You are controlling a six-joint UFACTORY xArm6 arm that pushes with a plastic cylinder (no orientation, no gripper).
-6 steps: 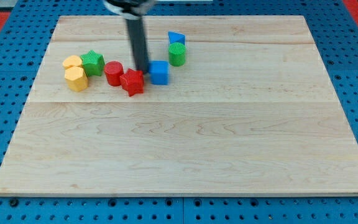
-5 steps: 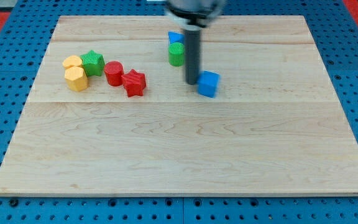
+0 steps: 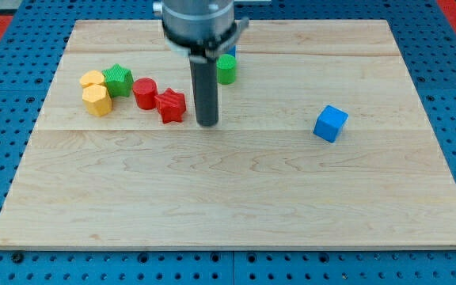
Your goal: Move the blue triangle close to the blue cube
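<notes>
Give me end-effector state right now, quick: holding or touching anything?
No gripper, just the rod: my tip rests on the board, holding nothing, touching no block. It sits just right of the red star, far left of the blue cube.

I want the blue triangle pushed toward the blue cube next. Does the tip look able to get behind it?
Probably, with a detour. My tip sits right of the red star; the blue triangle is mostly hidden behind the rod, with the green cylinder close below it. The blue cube lies far right.
</notes>
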